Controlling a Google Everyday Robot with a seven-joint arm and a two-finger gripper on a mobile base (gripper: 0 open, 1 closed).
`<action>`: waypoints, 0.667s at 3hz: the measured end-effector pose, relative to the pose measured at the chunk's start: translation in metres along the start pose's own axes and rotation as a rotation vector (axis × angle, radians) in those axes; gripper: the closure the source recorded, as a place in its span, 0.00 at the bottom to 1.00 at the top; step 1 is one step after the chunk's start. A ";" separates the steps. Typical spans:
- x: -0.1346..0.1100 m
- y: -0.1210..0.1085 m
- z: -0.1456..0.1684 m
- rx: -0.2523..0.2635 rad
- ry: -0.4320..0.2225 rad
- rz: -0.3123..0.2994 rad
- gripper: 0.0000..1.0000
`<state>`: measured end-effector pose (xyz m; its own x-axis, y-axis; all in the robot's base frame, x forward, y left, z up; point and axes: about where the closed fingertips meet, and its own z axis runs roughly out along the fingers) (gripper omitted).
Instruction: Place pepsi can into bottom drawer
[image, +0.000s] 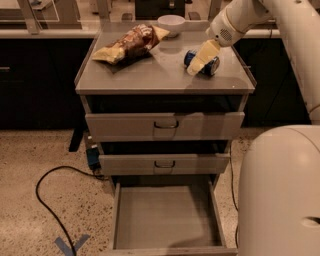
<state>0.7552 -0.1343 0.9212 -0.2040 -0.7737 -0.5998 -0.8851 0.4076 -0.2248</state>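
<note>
Atop the cabinet (150, 77), right side: my gripper (199, 61) reaches down across the pepsi can (214, 65), which lies on its side | grip: touching the can, closed or not I cannot tell | bottom drawer (165, 217) pulled out below | chip bag (131, 44) and white bowl (171, 22) to the left.

My gripper (200, 61), at 1 o'clock in view, lies across the pepsi can (214, 66). Only blue patches show either side of it, and the logo is hidden. Bottom drawer (165, 215): front lip cut by the frame edge at 6 o'clock, its 4 o'clock corner behind my pale body (280, 195). Small blue object (93, 157) at the cabinet's 9 o'clock side: too small to identify.
</note>
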 end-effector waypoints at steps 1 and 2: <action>0.003 -0.015 0.029 -0.010 -0.022 0.060 0.00; 0.013 -0.022 0.060 -0.035 -0.035 0.116 0.00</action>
<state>0.7976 -0.1244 0.8721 -0.2917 -0.7044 -0.6471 -0.8706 0.4757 -0.1253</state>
